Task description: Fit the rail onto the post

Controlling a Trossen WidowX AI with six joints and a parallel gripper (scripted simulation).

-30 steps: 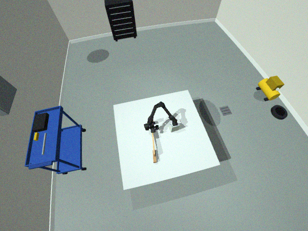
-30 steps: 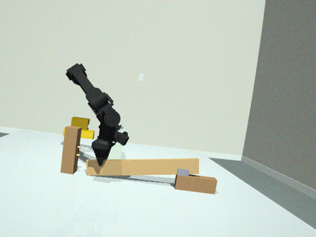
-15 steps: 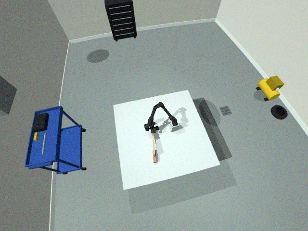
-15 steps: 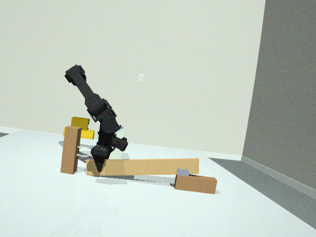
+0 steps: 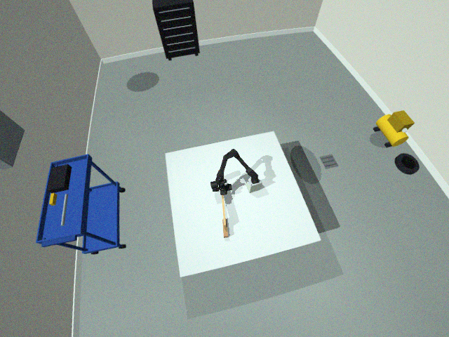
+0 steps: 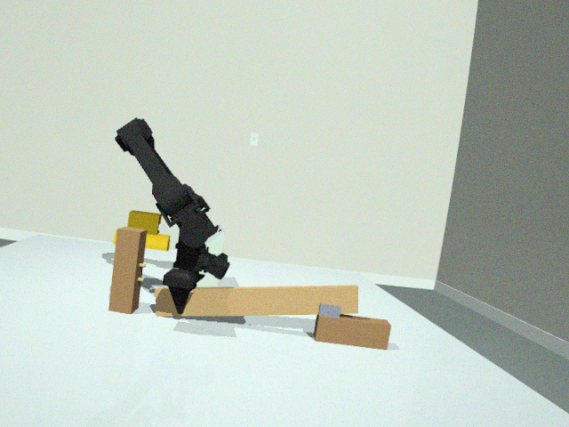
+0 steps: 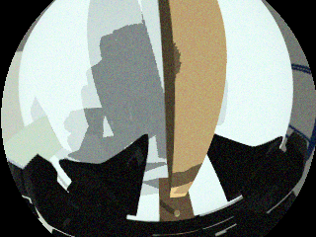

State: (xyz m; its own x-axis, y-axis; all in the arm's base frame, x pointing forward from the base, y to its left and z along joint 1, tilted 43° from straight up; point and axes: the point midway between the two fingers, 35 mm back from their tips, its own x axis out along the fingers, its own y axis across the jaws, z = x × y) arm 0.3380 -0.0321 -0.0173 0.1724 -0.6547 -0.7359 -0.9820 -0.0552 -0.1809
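Note:
The long wooden rail [image 5: 223, 208] [image 6: 276, 301] [image 7: 197, 89] slopes slightly, its near end down at the table and its far end in the grey bracket [image 6: 330, 310] on the footboard block [image 6: 354, 333] [image 5: 226, 232]. The brown post [image 6: 124, 270] [image 7: 185, 209] stands upright, a short gap from the rail's near end. Its upper peg [image 6: 142, 265] and lower peg [image 6: 140, 279] stick out toward the rail, above the rail's end or near its top. My gripper [image 6: 180, 313] [image 7: 175, 135] is open and pointing down, its fingers astride the rail near that end. The holes are hidden.
The white table [image 5: 196, 253] carries the arm's pale base [image 5: 253, 186] to one side of the rail. A blue cart [image 5: 103, 210], a black cabinet [image 5: 177, 30] and a yellow machine [image 5: 391, 130] stand on the floor away from the table.

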